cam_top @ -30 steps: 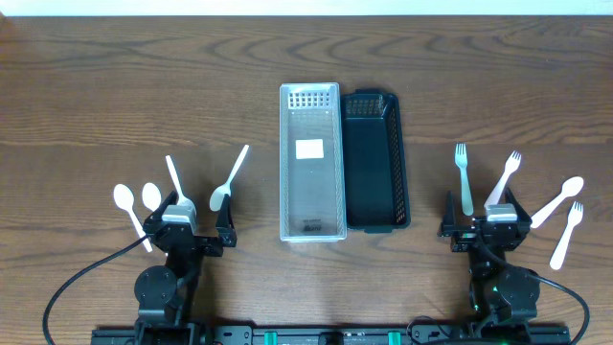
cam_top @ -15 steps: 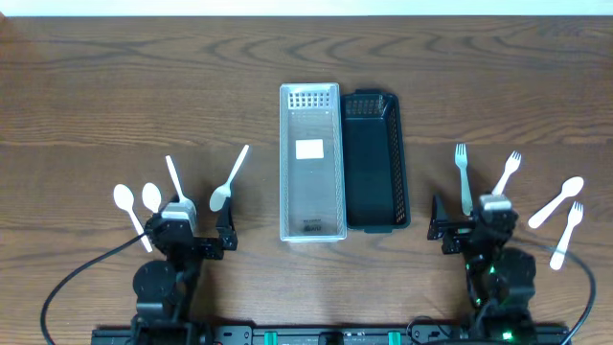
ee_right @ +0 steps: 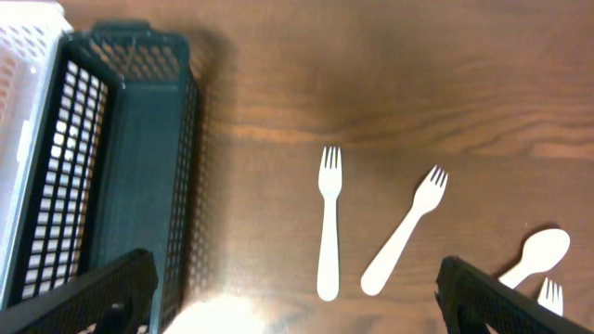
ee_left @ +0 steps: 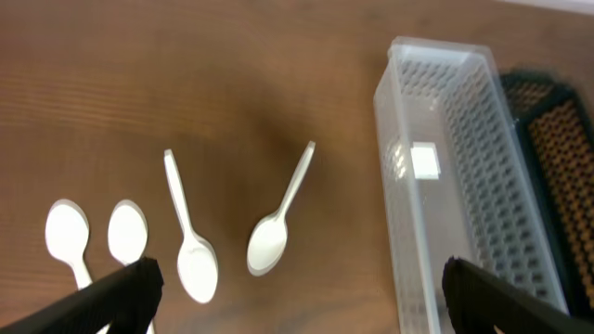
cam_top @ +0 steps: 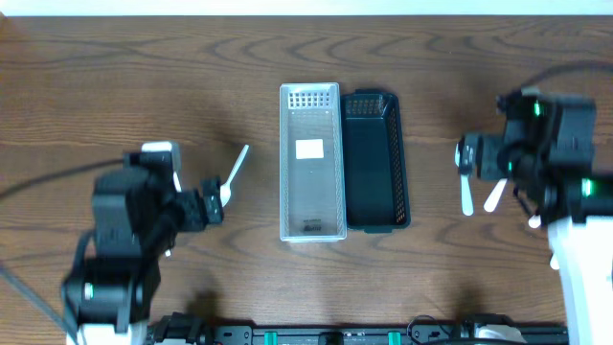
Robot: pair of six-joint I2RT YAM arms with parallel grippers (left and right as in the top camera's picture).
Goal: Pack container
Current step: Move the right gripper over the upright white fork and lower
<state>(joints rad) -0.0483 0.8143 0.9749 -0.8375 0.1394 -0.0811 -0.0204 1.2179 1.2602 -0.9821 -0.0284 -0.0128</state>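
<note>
Two slotted bins stand side by side, touching, at mid-table (cam_top: pixel 115 77): a clear container (cam_top: pixel 311 196) and, to its right, a dark container (cam_top: pixel 375 163). A white label (ee_left: pixel 425 160) lies on the clear container's floor; I can read no writing on it. My left gripper (ee_left: pixel 297 311) hangs over four white spoons (ee_left: pixel 186 237), jaws wide apart and holding nothing. My right gripper (ee_right: pixel 297 311), jaws equally apart, hangs over two white forks (ee_right: pixel 328 223) beside the dark container.
</note>
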